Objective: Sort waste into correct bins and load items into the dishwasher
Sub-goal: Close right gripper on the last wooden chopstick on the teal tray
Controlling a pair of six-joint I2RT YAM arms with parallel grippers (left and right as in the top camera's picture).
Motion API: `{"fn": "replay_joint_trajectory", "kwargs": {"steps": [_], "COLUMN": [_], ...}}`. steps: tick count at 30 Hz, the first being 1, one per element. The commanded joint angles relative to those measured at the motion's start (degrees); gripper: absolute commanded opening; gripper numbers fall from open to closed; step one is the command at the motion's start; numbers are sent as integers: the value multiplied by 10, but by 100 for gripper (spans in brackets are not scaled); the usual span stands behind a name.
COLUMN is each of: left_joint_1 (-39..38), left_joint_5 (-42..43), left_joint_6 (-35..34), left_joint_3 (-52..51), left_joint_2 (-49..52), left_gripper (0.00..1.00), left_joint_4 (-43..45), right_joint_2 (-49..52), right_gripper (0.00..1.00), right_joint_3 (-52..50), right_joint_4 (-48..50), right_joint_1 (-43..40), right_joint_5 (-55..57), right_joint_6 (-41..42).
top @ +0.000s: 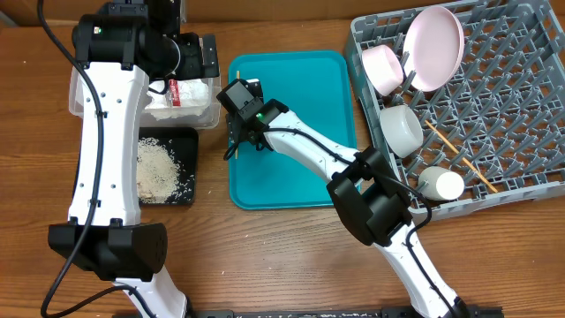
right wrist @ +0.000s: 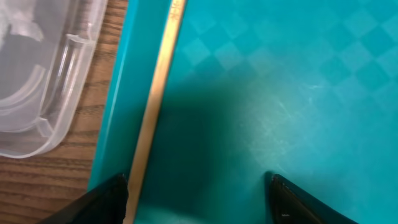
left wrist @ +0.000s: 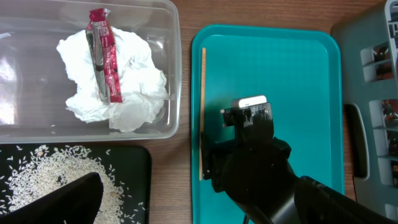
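Observation:
My right gripper [top: 235,140] [right wrist: 199,199] is open and low over the left edge of the teal serving tray [top: 300,88]. A thin wooden chopstick [right wrist: 155,93] [left wrist: 203,112] lies there, just inside the gripper's left finger. My left gripper [top: 199,58] hovers open and empty over the clear tub [top: 208,115] [left wrist: 175,62]. The tub holds the crumpled white tissue [left wrist: 124,84] and the red wrapper [left wrist: 102,56]. Rice [top: 159,172] [left wrist: 56,177] lies in the black tray [top: 189,141]. The grey dish rack [top: 521,115] holds the pink plate [top: 434,46], two bowls [top: 381,69] [top: 402,130], the white cup [top: 440,184] and another chopstick [top: 459,157].
The teal tray's raised rim runs just left of the chopstick, with a strip of wooden table between it and the tub. The dish rack sits against the tray's right side. My right arm stretches across the tray.

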Motion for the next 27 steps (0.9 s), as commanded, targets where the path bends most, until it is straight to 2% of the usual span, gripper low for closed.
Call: {"fn": "replay_joint_trajectory", "kwargs": {"steps": [1, 14, 19, 27], "left_joint_1": [-1, -1, -1, -1], "left_joint_5": [-4, -4, -4, -4], "left_joint_6": [5, 5, 5, 5], "left_joint_3": [6, 6, 6, 6], "left_joint_2": [-2, -2, -2, -2], "left_gripper": [100, 100, 100, 100], "left_joint_4": [1, 1, 1, 1], "right_joint_2": [26, 30, 30, 30], "right_gripper": [71, 72, 79, 83], "right_joint_3": [15, 28, 39, 65], "right_joint_4": [-14, -18, -18, -30], "right_joint_1": [2, 24, 23, 10], "right_joint_5": [13, 24, 24, 20], "right_joint_6": [-2, -2, -2, 0]}}
